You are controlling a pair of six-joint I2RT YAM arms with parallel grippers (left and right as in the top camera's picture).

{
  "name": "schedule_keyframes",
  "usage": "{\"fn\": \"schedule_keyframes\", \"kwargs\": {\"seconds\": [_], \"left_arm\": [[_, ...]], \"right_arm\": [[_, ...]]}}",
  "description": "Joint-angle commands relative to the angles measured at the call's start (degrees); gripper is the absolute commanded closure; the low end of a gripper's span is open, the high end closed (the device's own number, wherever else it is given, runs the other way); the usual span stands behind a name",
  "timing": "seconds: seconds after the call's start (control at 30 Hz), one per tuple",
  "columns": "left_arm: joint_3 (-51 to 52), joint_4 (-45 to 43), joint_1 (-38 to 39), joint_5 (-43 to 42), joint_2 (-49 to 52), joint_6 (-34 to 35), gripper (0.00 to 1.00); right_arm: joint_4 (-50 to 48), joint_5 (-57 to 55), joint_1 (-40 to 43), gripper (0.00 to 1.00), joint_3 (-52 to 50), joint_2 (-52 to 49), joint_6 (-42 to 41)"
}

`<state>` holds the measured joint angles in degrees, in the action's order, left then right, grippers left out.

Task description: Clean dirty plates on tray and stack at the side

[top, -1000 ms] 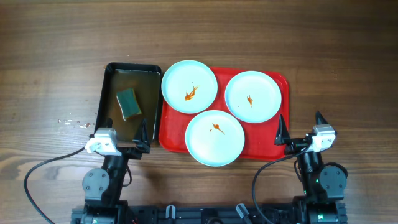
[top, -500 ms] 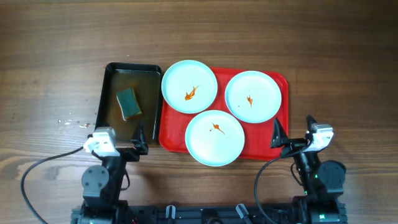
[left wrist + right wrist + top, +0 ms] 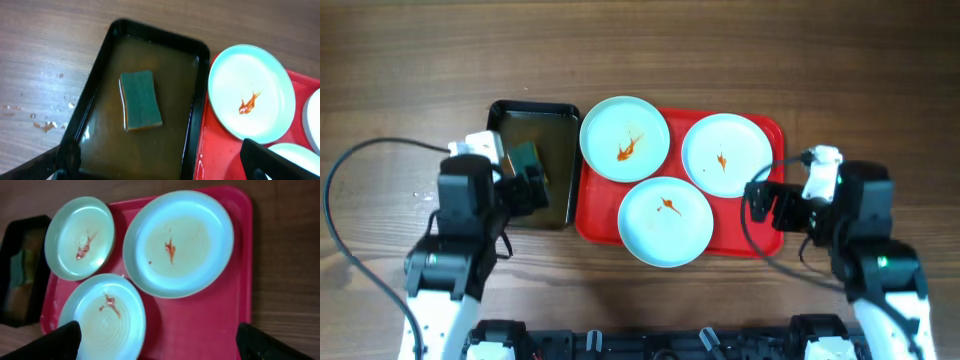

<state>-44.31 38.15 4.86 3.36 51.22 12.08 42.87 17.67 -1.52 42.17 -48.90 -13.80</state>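
Three pale blue-white plates lie on the red tray (image 3: 768,232): a left plate (image 3: 624,138), a right plate (image 3: 727,154) and a front plate (image 3: 665,221). Each has an orange-red sauce smear at centre. My left gripper (image 3: 528,187) hovers open and empty over the black tray, near the green sponge (image 3: 140,99). My right gripper (image 3: 768,205) hovers open and empty over the red tray's right front part. In the right wrist view the three plates (image 3: 178,242) (image 3: 80,236) (image 3: 106,317) show, and its fingertips (image 3: 160,342) spread wide above the tray (image 3: 210,317).
A smaller black tray (image 3: 496,150) with brownish water and the green sponge sits left of the red tray, touching it. Small drops and crumbs (image 3: 42,122) lie on the wooden table left of it. Cables trail from both arms at the front.
Both grippers have turned and shifted slightly: the left over the black tray, the right over the red tray's right side. The plates have not moved.
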Motion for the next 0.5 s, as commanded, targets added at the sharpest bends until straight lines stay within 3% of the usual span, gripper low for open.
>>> {"fn": "schedule_keyframes", "kwargs": {"seconds": [0.0, 0.17, 0.27, 0.37, 0.47], "left_arm": [[-2.6, 0.5, -0.2, -4.0, 3.1, 0.2, 0.0], [-2.6, -2.0, -0.2, -9.9, 3.9, 2.3, 0.0], [-2.6, -5.2, -0.3, -4.3, 4.5, 3.0, 0.0], [-2.6, -5.8, -0.3, 5.0, 8.8, 8.1, 0.0], [-2.6, -7.3, -0.3, 5.1, 15.3, 8.1, 0.0]], "right_arm": [[-1.6, 12.6, -0.3, 0.0, 2.6, -4.4, -0.4], [-1.4, 14.2, -2.5, 0.01, 2.6, -10.1, 0.1], [0.0, 9.3, -7.5, 0.11, 2.6, -14.8, -3.1], [-0.2, 6.6, -12.8, 0.2, 2.4, -21.3, -4.7], [-0.2, 2.8, -15.1, 0.32, 2.4, -27.8, -8.9]]}}
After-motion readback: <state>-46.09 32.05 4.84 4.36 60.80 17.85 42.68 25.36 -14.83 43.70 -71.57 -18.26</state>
